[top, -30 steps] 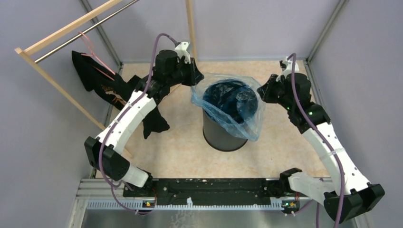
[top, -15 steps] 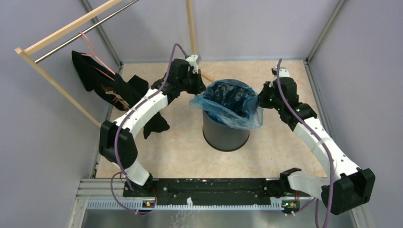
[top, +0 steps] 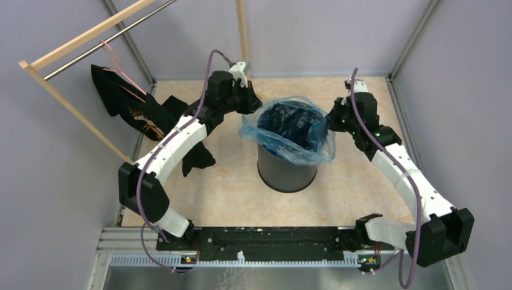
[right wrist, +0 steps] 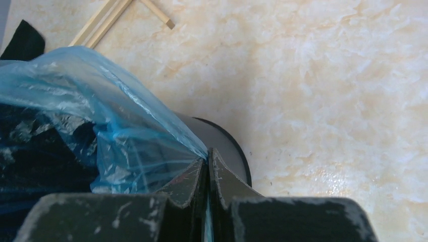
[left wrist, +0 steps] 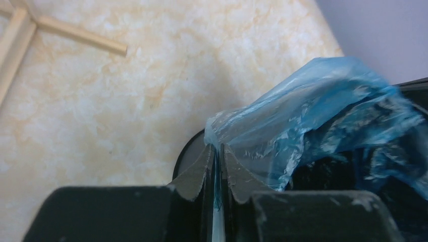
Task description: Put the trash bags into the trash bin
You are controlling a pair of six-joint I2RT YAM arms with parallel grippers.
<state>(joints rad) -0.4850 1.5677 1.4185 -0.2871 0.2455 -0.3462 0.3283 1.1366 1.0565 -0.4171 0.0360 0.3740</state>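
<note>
draping wrinkly film [top: 300, 154] over round bin [top: 286, 176]

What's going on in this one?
Both arms are lining the bin with a blue bag. The left gripper is shut on the bag's edge at the bin's left rim, and the right gripper pinches the opposite edge. The bag is spread open over the mouth, with film draping down the outside. A black garment sits off to the left.
</note>
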